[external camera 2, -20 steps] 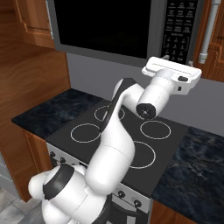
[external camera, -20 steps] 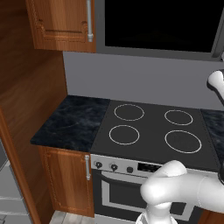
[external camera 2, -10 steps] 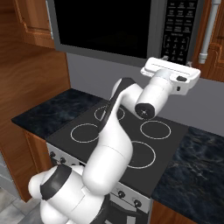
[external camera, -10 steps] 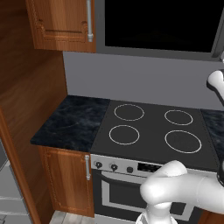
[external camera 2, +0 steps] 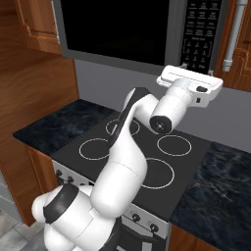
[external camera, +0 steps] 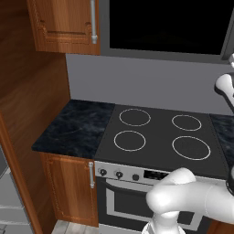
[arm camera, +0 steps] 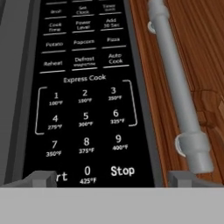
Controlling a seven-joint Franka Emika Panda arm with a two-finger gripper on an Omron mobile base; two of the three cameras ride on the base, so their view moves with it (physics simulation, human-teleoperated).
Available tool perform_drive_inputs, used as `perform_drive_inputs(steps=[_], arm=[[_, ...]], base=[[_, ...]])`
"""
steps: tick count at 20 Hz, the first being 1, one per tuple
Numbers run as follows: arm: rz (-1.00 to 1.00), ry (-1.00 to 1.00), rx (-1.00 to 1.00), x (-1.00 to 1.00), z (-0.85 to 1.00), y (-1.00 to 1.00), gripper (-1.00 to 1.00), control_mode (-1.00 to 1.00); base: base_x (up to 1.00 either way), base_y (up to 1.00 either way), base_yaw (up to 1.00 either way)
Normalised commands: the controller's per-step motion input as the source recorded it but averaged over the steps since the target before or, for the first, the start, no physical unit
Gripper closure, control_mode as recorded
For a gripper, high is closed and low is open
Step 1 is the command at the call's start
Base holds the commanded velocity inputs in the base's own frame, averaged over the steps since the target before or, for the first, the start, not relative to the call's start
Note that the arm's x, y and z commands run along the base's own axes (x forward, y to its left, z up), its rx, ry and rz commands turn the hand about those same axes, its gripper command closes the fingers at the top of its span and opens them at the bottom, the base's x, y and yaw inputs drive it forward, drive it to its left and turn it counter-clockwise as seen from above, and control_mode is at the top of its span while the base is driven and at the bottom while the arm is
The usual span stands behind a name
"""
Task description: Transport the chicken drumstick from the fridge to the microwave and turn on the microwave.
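The microwave (external camera 2: 117, 24) hangs above the stove with its dark glass door closed, and the same door shows in the left base view (external camera: 164, 25). Its keypad (arm camera: 85, 92) faces the hand camera from very close. My gripper (external camera 2: 197, 69) is raised right in front of that keypad, at its lower rows. The gripper (arm camera: 114, 177) is open with nothing between its fingers. Its left fingertip (arm camera: 41, 178) covers part of the Start key, and the Stop key (arm camera: 122, 170) lies between the tips. The chicken drumstick is hidden. A grey edge at the lower left looks like the fridge (external camera: 5, 194).
Under the microwave is a black stovetop (external camera: 160, 137) with four rings and an oven front below it. Dark stone counter (external camera: 75, 125) lies to its left and more (external camera 2: 215, 191) to its right. A wooden cabinet with a grey bar handle (arm camera: 175, 78) sits right of the keypad.
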Motion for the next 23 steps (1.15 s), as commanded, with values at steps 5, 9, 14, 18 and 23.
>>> perform_drive_inputs(steps=[5,9,14,18,23], arm=[[0.00,0.00,0.00,0.13,0.00,0.00,-1.00,-1.00],[0.00,0.00,0.00,0.19,0.00,0.00,-1.00,-1.00],[0.00,0.00,0.00,0.21,-0.03,-0.01,-1.00,-1.00],[-0.01,0.00,0.00,0.24,-0.04,0.00,-1.00,-1.00],[-0.03,0.00,0.00,0.10,-0.01,0.00,-1.00,-1.00]], base=[[0.00,0.00,0.00],[0.00,0.00,0.00],[0.00,0.00,0.00],[0.00,0.00,0.00],[0.00,0.00,0.00]])
